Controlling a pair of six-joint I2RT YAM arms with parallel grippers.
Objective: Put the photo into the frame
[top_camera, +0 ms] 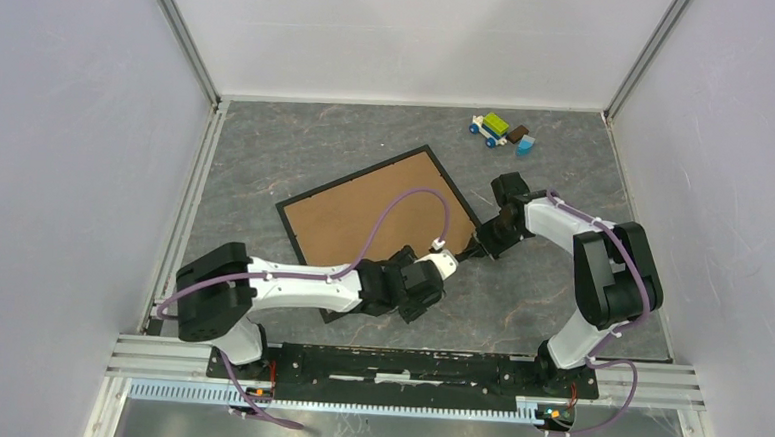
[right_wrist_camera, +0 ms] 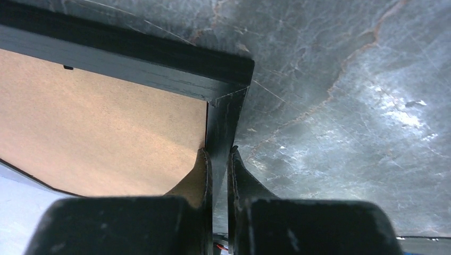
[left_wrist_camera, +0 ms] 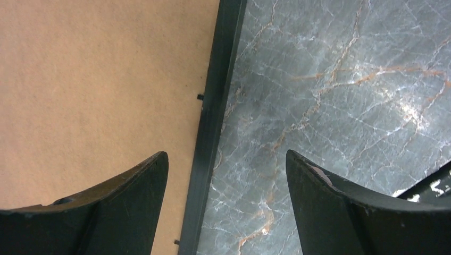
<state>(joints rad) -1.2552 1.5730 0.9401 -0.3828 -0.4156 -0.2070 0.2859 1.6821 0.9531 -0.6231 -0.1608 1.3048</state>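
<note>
The black frame (top_camera: pixel 353 177) lies slanted at mid-table with a brown backing board (top_camera: pixel 374 213) filling it. The photo is not in view. My right gripper (top_camera: pixel 472 247) is shut on the frame's rim (right_wrist_camera: pixel 220 127) just below its right corner, one finger on the board side and one on the table side (right_wrist_camera: pixel 218 151). My left gripper (top_camera: pixel 442 256) hangs open over the frame's near edge (left_wrist_camera: pixel 215 106). One of its fingers is above the board (left_wrist_camera: pixel 95 79), the other above the table, and neither touches anything (left_wrist_camera: pixel 227 154).
A small toy car of coloured blocks (top_camera: pixel 501 131) sits at the back right. Grey walls close in the marbled tabletop (top_camera: pixel 560 288) on three sides. A metal rail (top_camera: pixel 406 365) with both arm bases runs along the near edge.
</note>
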